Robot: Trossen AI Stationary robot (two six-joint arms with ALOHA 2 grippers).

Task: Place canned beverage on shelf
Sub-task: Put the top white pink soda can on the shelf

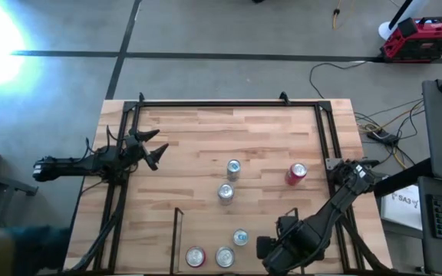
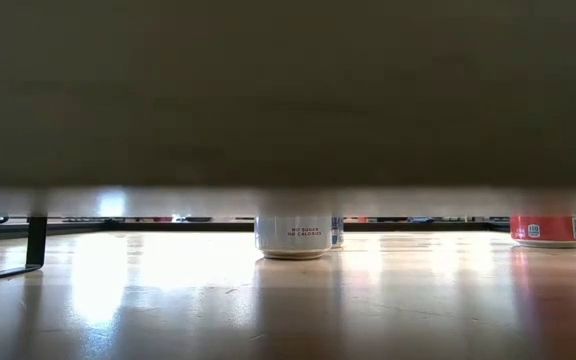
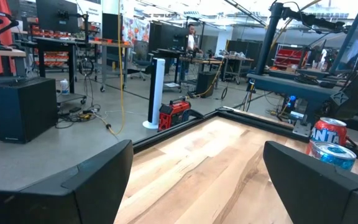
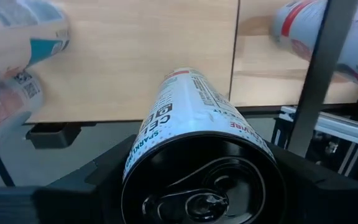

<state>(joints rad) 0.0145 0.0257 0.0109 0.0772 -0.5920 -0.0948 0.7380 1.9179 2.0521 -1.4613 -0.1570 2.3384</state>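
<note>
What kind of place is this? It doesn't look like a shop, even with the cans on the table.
Most likely a robotics lab or workshop. Beyond the wooden table stand workbenches with monitors, a black equipment case and a red toolbox on a bare concrete floor, with loose cables trailing across it.

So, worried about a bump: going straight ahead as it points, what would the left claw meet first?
Probably nothing close: ahead of the left claw lies bare table as far as the black frame rail. The red can and silver can sit aside.
</note>
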